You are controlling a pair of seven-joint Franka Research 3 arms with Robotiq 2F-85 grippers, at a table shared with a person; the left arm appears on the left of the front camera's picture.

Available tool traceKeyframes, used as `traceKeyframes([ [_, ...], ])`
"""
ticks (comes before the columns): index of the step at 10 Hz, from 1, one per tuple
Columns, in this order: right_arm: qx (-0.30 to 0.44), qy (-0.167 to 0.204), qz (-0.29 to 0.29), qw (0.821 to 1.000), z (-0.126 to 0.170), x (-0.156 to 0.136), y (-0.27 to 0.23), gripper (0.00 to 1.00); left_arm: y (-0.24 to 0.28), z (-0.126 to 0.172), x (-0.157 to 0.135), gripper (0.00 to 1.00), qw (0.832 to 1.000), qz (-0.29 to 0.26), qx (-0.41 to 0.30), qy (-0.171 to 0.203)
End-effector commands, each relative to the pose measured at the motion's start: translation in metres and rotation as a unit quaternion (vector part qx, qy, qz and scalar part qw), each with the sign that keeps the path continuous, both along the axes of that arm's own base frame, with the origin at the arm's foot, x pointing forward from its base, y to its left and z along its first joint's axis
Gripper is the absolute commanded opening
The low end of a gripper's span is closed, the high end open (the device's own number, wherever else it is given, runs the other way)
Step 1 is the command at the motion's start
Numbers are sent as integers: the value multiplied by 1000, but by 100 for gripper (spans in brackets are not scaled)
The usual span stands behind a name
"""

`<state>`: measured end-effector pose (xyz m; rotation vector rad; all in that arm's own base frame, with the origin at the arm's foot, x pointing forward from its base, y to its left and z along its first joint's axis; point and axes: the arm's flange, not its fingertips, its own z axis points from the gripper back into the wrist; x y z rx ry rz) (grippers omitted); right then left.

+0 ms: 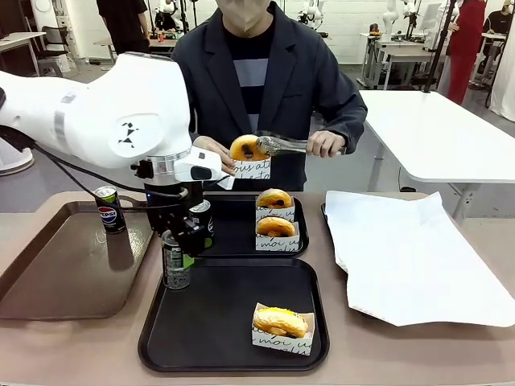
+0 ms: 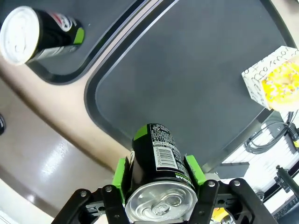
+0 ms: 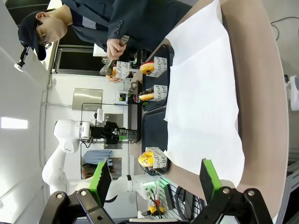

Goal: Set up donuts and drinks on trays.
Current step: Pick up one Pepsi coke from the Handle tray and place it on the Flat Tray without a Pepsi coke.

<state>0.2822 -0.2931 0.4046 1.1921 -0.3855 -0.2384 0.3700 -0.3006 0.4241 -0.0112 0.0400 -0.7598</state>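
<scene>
Near tray point(image 1: 217, 338): one donut point(image 1: 280, 322); left gripper point(image 2: 159, 175) clamps can point(image 1: 175, 261); right gripper point(image 3: 154, 179) spread.

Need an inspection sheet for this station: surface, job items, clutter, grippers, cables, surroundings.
Surface: tan table.
Job's things: near black tray holds a yellow donut in a paper tray. Far black tray holds two boxed donuts and a can. The person's tongs set a donut into a paper tray held in the air. Pepsi can stands on the brown tray.
Clutter: white paper sheet at the table's right.
Grippers: left gripper is shut on a green-marked can at the near tray's left rim; right gripper is open, empty.
Cables: black cable along the left arm.
Surroundings: white table behind.
</scene>
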Motion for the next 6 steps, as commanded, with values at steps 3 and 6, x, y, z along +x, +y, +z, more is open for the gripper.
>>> traceKeyframes([
  [3, 4, -4, -1, 1000, 1, 0, 0, 100, 5, -1, 10, 59, 999, -23, -18, 23],
  [6, 4, -4, -1, 1000, 1, 0, 0, 100, 73, 27, -49, 59, 998, -51, -38, 31],
])
